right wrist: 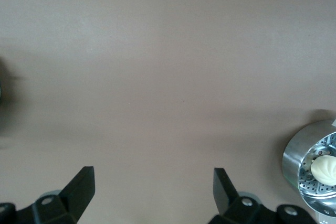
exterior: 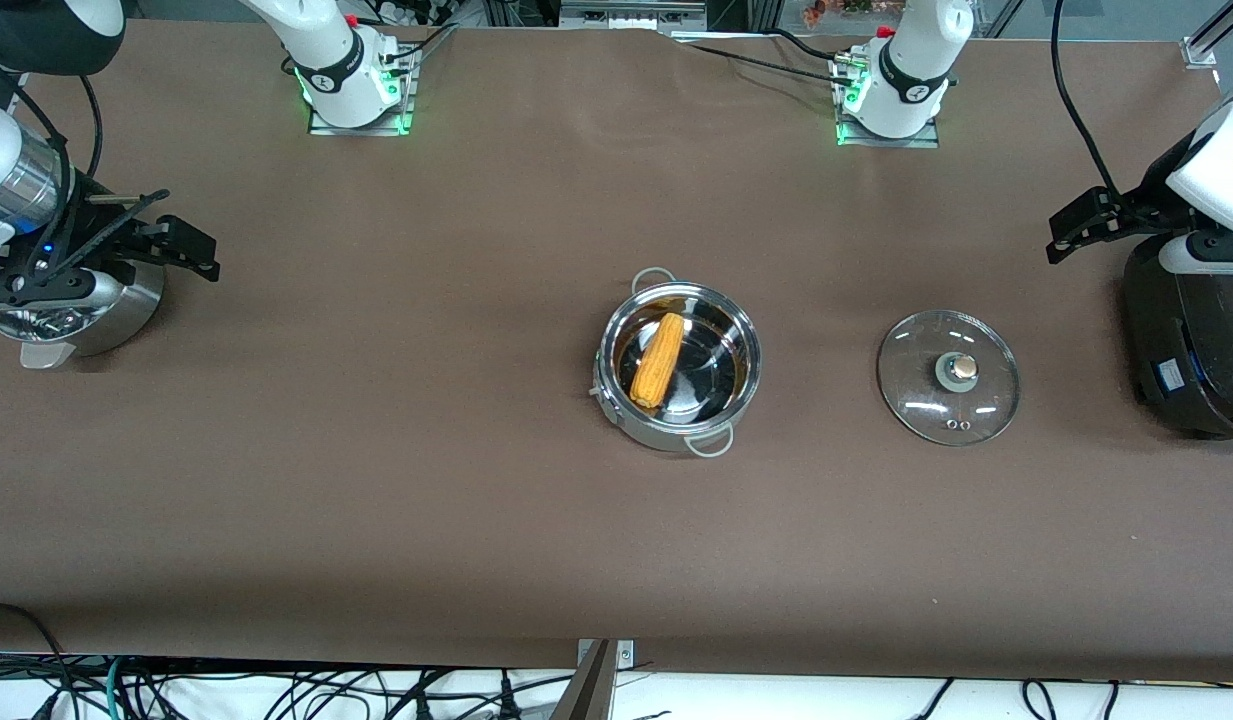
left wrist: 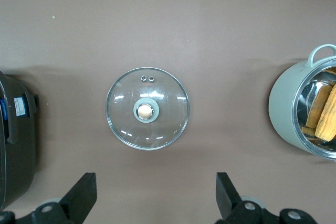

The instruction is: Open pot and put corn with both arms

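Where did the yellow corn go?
The corn lies inside the open pot at the middle of the table, with the glass lid beside it toward the left arm's end.

Non-task items: perforated steel steamer bowl [exterior: 86, 310] with a white bun [right wrist: 325, 169] inside, at the right arm's end of the brown counter [exterior: 376, 480]. Large black rounded cooker [exterior: 1191, 330] at the left arm's end.
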